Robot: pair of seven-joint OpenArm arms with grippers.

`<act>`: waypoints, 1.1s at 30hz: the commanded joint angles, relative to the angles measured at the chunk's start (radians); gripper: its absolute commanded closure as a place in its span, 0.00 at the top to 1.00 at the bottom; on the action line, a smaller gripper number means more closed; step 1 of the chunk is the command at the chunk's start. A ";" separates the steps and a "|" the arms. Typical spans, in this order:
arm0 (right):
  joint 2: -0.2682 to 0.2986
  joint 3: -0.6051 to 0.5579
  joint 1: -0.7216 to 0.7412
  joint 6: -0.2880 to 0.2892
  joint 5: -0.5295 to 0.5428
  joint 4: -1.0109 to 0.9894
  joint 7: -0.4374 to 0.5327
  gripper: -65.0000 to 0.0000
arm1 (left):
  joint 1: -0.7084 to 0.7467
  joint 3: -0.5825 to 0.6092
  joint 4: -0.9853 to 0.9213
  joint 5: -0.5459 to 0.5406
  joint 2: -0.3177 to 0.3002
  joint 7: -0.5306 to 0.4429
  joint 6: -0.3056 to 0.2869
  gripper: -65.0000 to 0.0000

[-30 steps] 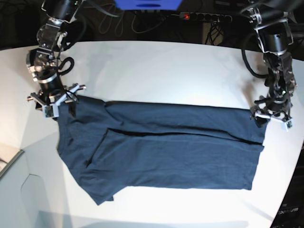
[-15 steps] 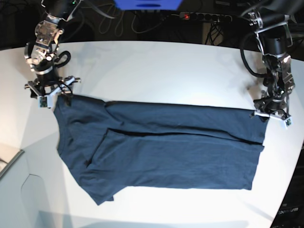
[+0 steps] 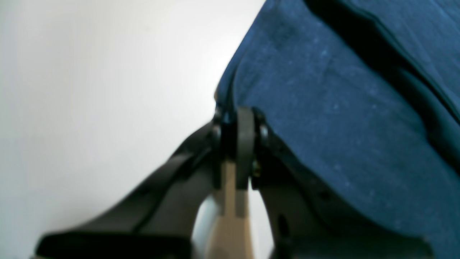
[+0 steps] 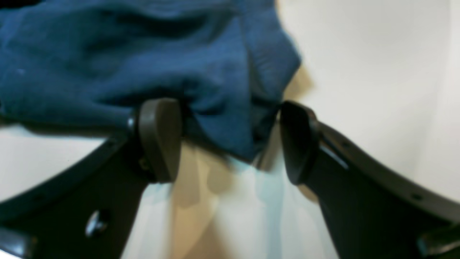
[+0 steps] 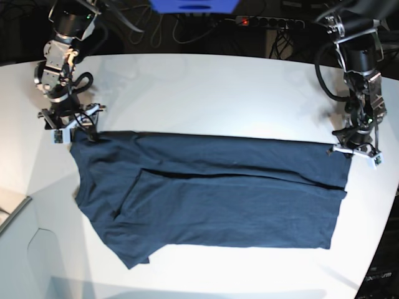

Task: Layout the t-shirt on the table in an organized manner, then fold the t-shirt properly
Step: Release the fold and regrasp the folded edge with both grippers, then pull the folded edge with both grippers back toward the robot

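The dark navy t-shirt [image 5: 212, 193] lies flat and stretched sideways across the white table [image 5: 206, 87], with its upper part folded over along a long crease. My left gripper [image 5: 356, 149] is at the shirt's upper right corner. In the left wrist view it [image 3: 239, 117] is shut on the shirt's edge [image 3: 341, 118]. My right gripper [image 5: 70, 128] is at the upper left corner. In the right wrist view it [image 4: 230, 135] stands open, with a bunched corner of the shirt [image 4: 161, 64] between its fingers [image 4: 160, 138].
A power strip [image 5: 268, 22] and cables lie behind the table's far edge. A blue object [image 5: 193, 5] sits at the back centre. A grey surface [image 5: 12, 208] lies past the table's left edge. The table's curved edge runs close to my left gripper.
My right gripper has come down to the table at the shirt's upper left corner. My left gripper has barely moved.
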 commanded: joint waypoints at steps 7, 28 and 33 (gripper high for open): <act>0.019 0.008 0.015 0.011 -0.006 0.015 -0.014 0.00 | -0.009 0.002 0.021 0.004 -0.015 0.016 -0.003 0.06; 0.021 -0.034 0.013 0.011 -0.004 0.431 -0.146 0.00 | 0.091 -0.007 0.425 -0.172 -0.018 0.200 0.002 0.00; 0.025 -0.032 -0.091 0.011 0.051 0.457 -0.143 0.00 | 0.204 -0.007 0.440 -0.212 -0.013 0.195 0.002 0.00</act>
